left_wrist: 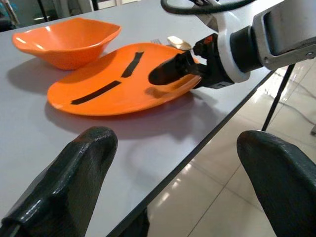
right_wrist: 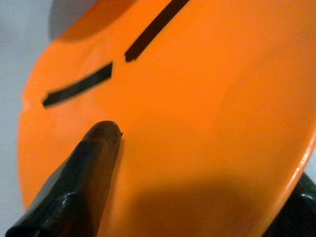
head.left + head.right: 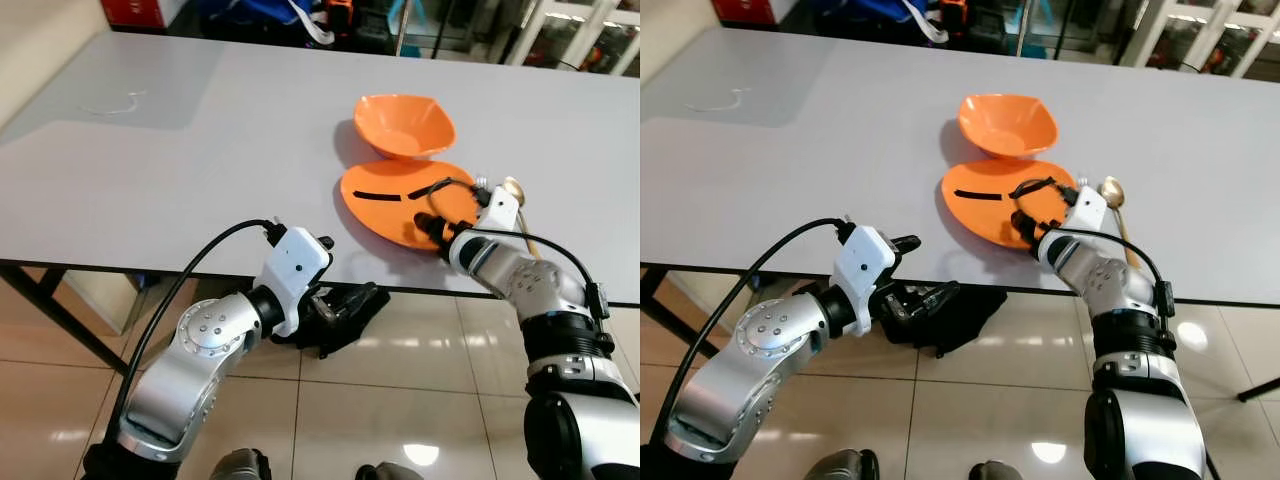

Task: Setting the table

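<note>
Bench (image 3: 200, 180): grey top, long, on dark legs; its near edge runs across the head views just ahead of both arms.
Plate (image 3: 385, 195): orange, round, flat, two black strokes in a line across its face; lies on the bench close to the near edge, its near rim lifted slightly off the top on the robot's right.
Bowl (image 3: 403, 124): orange, squarish with rounded corners, upright; sits on the bench just behind the plate, its base touching or overlapping the plate's far rim.
Spoon (image 3: 515, 192): gold-coloured, bowl end pointing away from the robot; lies on the bench just beside the plate on the right, partly covered by the right arm.
Right hand (image 3: 432, 232): at the plate's near-right rim; one black finger (image 2: 94, 163) lies on the plate's upper face, the other shows dark under the rim, so the fingers pinch the plate's edge.
Left hand (image 3: 345, 305): at the bench's near edge, just above the height of the top, left of the plate and well apart from it; its two black fingers (image 1: 69, 182) stand spread wide with nothing between them, pointing toward the plate and right hand.
Floor (image 3: 400, 370): glossy beige tiles under the bench.
Background: dark clutter and a red box beyond the bench's far edge, too blurred to name.
</note>
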Robot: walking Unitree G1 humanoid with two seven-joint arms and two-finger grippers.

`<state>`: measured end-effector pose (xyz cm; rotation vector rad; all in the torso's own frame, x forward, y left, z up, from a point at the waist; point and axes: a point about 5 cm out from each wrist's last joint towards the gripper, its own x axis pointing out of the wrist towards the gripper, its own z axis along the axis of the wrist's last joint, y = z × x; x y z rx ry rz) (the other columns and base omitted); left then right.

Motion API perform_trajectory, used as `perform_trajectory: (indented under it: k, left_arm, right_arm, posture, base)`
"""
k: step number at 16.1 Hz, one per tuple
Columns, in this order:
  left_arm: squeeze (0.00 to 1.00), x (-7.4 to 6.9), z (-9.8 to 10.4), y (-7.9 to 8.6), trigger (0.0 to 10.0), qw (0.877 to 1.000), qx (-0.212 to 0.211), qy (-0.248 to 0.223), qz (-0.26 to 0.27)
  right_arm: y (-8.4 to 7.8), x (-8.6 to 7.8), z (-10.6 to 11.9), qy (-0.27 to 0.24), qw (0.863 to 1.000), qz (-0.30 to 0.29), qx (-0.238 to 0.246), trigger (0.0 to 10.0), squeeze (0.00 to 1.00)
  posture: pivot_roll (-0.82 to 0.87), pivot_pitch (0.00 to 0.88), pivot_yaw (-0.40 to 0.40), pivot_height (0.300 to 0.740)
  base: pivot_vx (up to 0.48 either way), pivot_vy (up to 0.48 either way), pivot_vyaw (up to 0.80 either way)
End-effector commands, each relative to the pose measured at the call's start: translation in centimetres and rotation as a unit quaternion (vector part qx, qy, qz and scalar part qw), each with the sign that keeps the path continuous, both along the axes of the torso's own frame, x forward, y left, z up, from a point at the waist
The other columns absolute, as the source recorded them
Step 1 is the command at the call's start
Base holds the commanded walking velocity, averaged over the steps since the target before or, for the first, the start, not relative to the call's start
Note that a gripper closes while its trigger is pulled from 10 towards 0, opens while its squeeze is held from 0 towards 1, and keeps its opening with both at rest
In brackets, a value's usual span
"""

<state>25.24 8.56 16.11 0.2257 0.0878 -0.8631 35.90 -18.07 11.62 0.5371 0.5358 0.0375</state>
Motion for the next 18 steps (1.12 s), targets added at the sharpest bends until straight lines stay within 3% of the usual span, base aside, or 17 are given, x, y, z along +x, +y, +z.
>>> perform_trajectory:
  k: [1, 3, 5, 9, 11, 12, 13, 14, 16, 17, 18]
  left_arm:
    - [0.00, 0.1, 0.1, 0.0, 10.0, 1.000, 0.002, -0.004, -0.004]
    - [0.00, 0.6, 0.2, 0.0, 10.0, 1.000, 0.008, -0.007, -0.015]
    - [0.00, 1.0, 0.2, -0.4, 10.0, 0.999, 0.012, -0.009, -0.029]
    - [0.00, 1.1, 0.4, -0.7, 10.0, 0.999, 0.010, -0.010, -0.036]
    - [0.00, 1.1, 0.4, -0.6, 10.0, 0.999, 0.010, -0.010, -0.038]
    - [0.00, 1.1, 0.4, -0.6, 10.0, 0.999, 0.011, -0.010, -0.038]
    - [0.00, 1.2, 0.4, -0.4, 10.0, 0.999, 0.012, -0.010, -0.037]
    - [0.00, 1.2, 0.4, -0.3, 10.0, 0.999, 0.013, -0.010, -0.036]
    - [0.00, 1.2, 0.4, -0.3, 10.0, 0.999, 0.014, -0.010, -0.035]
    - [0.00, 1.3, 0.4, -0.3, 10.0, 0.999, 0.014, -0.010, -0.035]
    - [0.00, 1.4, 0.4, -0.3, 10.0, 0.999, 0.013, -0.012, -0.034]
  right_arm:
    - [0.0, -1.2, -2.4, 0.051, 0.998, 0.010, -0.021, 10.0, 0.00]
    - [-0.5, -1.2, -2.8, 0.061, 0.994, 0.017, -0.094, 10.0, 0.00]
    - [-0.9, -1.6, -3.1, 0.083, 0.990, 0.023, -0.114, 10.0, 0.00]
    - [-1.8, -1.8, -2.0, 0.048, 0.974, 0.063, -0.211, 10.0, 0.00]
    - [-1.9, -1.9, -1.9, 0.046, 0.972, 0.068, -0.221, 10.0, 0.00]
    - [-2.1, -1.9, -1.9, 0.047, 0.977, 0.060, -0.201, 10.0, 0.00]
    - [-1.8, -1.7, -1.4, 0.041, 0.992, 0.037, -0.113, 10.0, 0.00]
    - [-1.4, -1.5, -1.0, 0.039, 0.998, 0.029, -0.047, 10.0, 0.00]
    - [0.1, -1.4, 0.0, 0.056, 0.993, 0.089, -0.051, 10.0, 0.00]
    - [0.0, -1.4, 0.0, 0.073, 0.990, 0.098, -0.068, 10.0, 0.00]
    - [0.1, -1.0, 0.6, 0.077, 0.992, 0.095, -0.024, 10.0, 0.00]
  posture:
    - [0.00, 0.045, -0.033, 0.740]
    - [-0.01, 0.031, -0.001, 0.740]
    - [-0.01, 0.022, 0.011, 0.740]
    - [-0.02, 0.027, 0.019, 0.740]
    - [-0.02, 0.029, 0.019, 0.740]
    - [-0.01, 0.031, 0.018, 0.740]
    - [-0.01, 0.032, 0.018, 0.740]
    - [-0.01, 0.032, 0.018, 0.740]
    - [-0.02, 0.031, 0.017, 0.740]
    - [-0.02, 0.029, 0.013, 0.740]
    - [-0.01, 0.029, 0.006, 0.740]
  base:
    - [0.000, 0.000, 0.00]
    - [0.000, 0.000, 0.00]
    - [0.000, 0.000, 0.00]
    - [0.000, 0.000, 0.00]
    - [0.000, 0.000, 0.00]
    - [0.000, 0.000, 0.00]
    - [0.000, 0.000, 0.00]
    - [0.000, 0.000, 0.00]
    - [0.000, 0.000, 0.00]
    - [0.000, 0.000, 0.00]
    - [0.000, 0.000, 0.00]
